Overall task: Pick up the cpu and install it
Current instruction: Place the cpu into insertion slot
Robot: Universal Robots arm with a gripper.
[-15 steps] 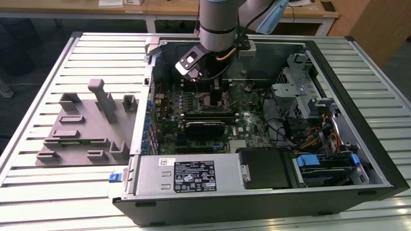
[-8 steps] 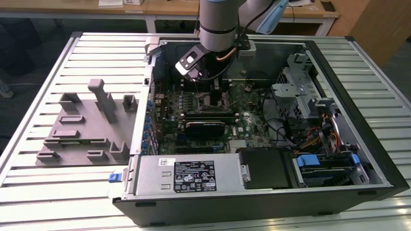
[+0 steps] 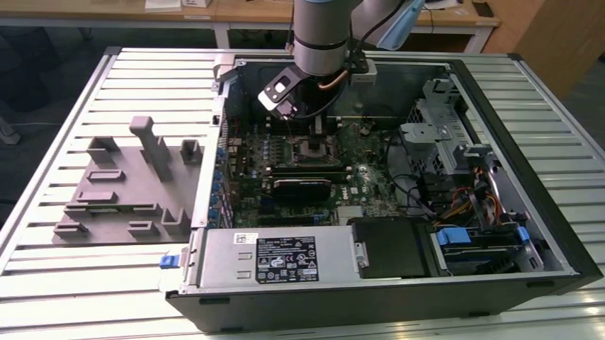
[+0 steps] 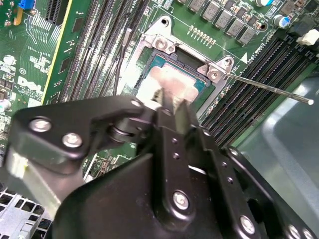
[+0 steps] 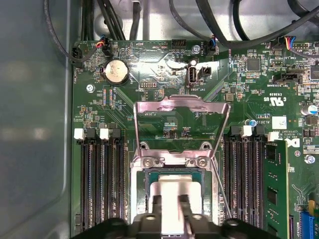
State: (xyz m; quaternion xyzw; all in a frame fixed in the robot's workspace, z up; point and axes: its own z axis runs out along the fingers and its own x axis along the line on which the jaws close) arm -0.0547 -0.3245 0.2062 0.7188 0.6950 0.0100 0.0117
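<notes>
The cpu (image 5: 175, 188) lies flat in the motherboard socket (image 3: 312, 150), its silvery lid ringed by a thin green rim; the second wrist view shows it too (image 4: 172, 79). My gripper (image 5: 172, 199) hangs straight over the lid inside the open computer case. Its two black fingers (image 4: 160, 95) stand a narrow gap apart, closer together than the lid is wide, and clamp nothing. The fingertips sit at or just above the lid's near half; contact is unclear. In the exterior view the gripper (image 3: 317, 129) is low over the socket.
The socket's metal load plate (image 5: 182, 107) is swung up and its thin lever (image 4: 269, 87) sticks out sideways. Memory slots flank the socket, with a stick (image 5: 274, 189) fitted. A grey fixture tray (image 3: 123, 191) lies outside the case. Cables and a drive cage (image 3: 444, 134) crowd the exterior view's right.
</notes>
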